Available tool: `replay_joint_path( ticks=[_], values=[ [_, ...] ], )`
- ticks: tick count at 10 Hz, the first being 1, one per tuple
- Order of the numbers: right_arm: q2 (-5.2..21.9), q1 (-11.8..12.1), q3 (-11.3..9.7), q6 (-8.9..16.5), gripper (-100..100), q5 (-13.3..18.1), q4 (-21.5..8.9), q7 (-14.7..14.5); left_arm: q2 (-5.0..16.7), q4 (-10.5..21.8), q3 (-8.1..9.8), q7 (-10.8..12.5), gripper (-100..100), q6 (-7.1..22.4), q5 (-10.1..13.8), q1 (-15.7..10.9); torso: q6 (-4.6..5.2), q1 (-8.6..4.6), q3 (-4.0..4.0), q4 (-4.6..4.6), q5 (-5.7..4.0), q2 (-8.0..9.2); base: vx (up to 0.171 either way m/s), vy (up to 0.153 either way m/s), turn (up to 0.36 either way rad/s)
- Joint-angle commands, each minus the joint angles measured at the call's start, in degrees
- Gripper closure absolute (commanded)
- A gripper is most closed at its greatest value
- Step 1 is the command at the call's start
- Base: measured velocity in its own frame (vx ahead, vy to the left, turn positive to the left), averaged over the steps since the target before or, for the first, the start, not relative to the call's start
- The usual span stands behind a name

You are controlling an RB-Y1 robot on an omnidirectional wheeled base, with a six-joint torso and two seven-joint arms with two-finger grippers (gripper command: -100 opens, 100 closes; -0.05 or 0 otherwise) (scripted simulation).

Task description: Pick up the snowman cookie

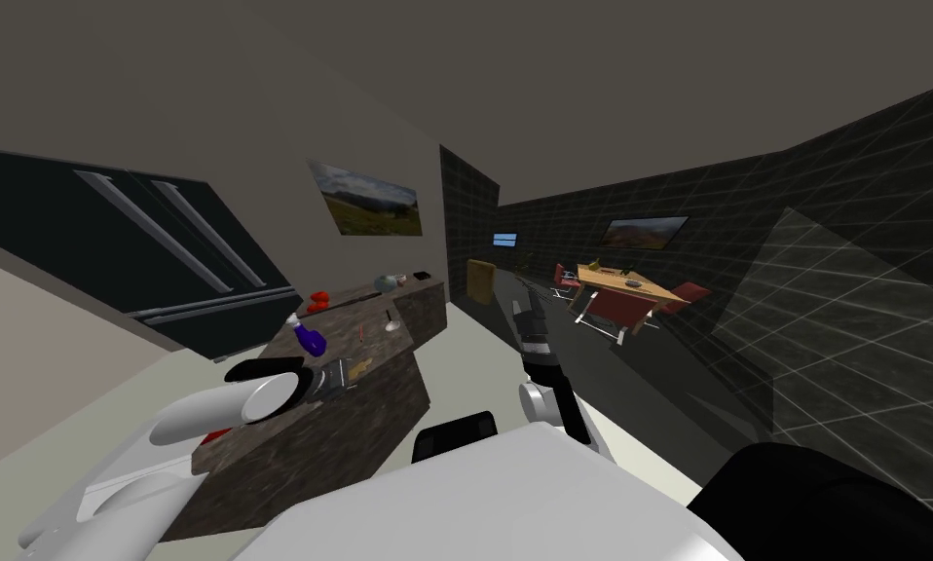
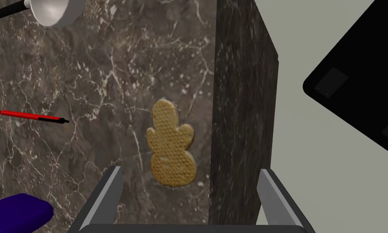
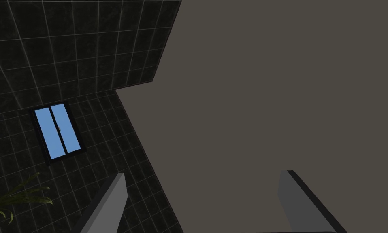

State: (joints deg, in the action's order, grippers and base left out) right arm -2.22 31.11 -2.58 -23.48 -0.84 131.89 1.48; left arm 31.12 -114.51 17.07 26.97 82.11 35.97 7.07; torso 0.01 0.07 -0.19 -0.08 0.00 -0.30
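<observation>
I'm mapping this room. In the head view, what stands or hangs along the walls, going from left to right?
Along the walls: black fridge → landscape picture → small blue window → second landscape picture.

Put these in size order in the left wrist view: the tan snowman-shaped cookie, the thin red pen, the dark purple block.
1. Tan snowman-shaped cookie: the largest as it shows.
2. Dark purple block: cut off at the picture's edge, so its place is unsure.
3. Thin red pen: long but very slim, the smallest.
</observation>
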Motion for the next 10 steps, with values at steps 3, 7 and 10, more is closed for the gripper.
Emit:
replay_joint_path(
  ticks=[3,7,10],
  values=[
    [0.0,0.0,0.0,0.0,0,0.0,0.0,0.0,2.1,1.9,-0.66,1.7,-100,6.0,1.8,-0.7,0.01,-0.02,-0.06,-0.02,0.0,-0.11,0.1,-0.002,-0.031],
    [0.0,0.0,0.0,0.0,0,0.0,0.0,0.0,4.1,3.7,-1.21,3.0,-100,12.3,3.3,-1.4,0.0,0.03,-0.03,-0.01,0.01,-0.05,0.084,0.013,-0.026],
    [0.0,0.0,0.0,0.0,0,0.0,0.0,0.0,5.9,5.2,-1.72,4.0,-100,16.6,4.6,-1.9,0.0,0.0,-0.03,-0.01,0.0,-0.04,0.088,0.005,-0.029]
  ],
)
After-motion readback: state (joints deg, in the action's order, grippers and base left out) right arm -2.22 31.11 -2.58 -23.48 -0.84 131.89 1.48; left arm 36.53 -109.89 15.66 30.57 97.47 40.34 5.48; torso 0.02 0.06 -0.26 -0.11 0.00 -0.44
